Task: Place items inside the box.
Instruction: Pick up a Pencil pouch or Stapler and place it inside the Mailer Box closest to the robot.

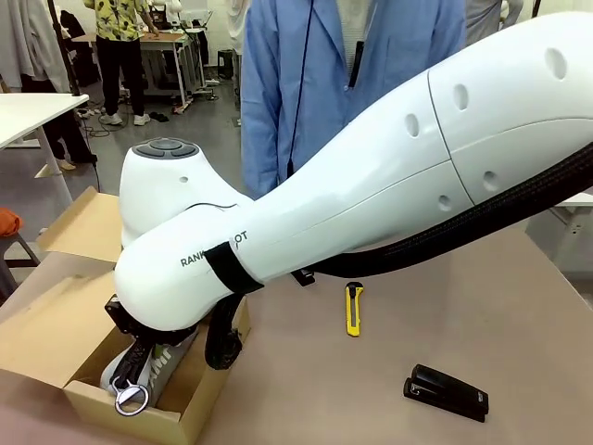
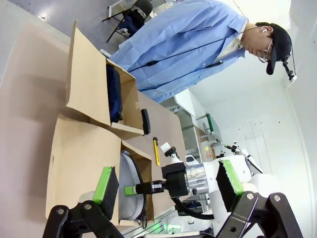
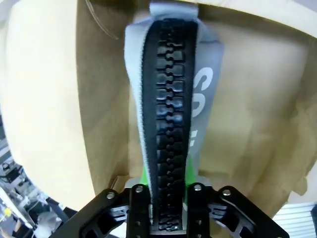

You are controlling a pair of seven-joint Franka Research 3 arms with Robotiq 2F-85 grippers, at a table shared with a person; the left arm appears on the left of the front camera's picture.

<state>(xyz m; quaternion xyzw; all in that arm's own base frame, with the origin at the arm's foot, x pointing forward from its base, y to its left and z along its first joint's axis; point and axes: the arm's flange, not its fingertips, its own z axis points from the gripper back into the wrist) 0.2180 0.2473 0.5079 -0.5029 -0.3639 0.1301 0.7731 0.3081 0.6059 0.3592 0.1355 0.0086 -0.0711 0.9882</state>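
Note:
The grey zip pencil pouch (image 1: 157, 369) stands tilted inside the open cardboard box (image 1: 139, 419) at the table's front left, its ring pull (image 1: 131, 400) hanging over the front wall. My right gripper (image 3: 168, 184) reaches down into the box and is shut on the pouch (image 3: 171, 99), green pads against both sides of the zip. A yellow utility knife (image 1: 353, 309) and a black stapler (image 1: 445, 392) lie on the table to the right. My left gripper (image 2: 168, 181) hovers open and holds nothing, looking at the box (image 2: 79, 148) and the right gripper (image 2: 143, 188).
A person in a blue coat (image 1: 352, 56) stands at the far side. My right arm (image 1: 389, 185) spans the table's middle. In the left wrist view a second cardboard compartment (image 2: 89, 84) holds a dark blue item (image 2: 113, 94), with the stapler (image 2: 145, 121) and knife (image 2: 156, 151) beyond.

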